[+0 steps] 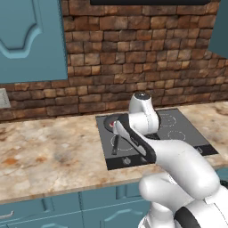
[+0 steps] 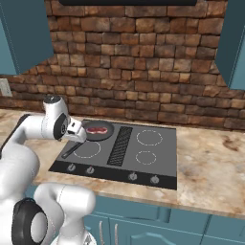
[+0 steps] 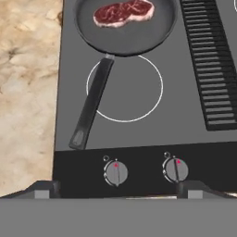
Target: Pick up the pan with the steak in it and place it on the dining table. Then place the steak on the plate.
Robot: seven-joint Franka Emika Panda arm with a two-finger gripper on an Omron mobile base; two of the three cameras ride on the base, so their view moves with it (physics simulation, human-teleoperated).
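So the pan (image 3: 126, 28) is sitting on the back-left burner of the dark grey cooktop (image 2: 158, 158), which is set into the speckled stone bench (image 2: 210, 167) in front of the brick wall (image 2: 139, 67). Steak (image 3: 123, 12) is lying flat inside it, long side running left-right in the hand view, roughly parallel to the front edge of the cooktop. The pan's handle (image 3: 91, 104) is the bit to look at: it's long and thin, points back toward the robot and angles a little toward the left side of the cooktop, crossing the edge of the front-left burner ring (image 3: 124, 88) with its tip ending short of the knob strip. Two knobs (image 3: 116, 172) sit just in front of that. The claw (image 3: 115, 190) hovers above the front edge of the cooktop, jaws spread wide apart with nothing between them, not touching the handle or the pan.
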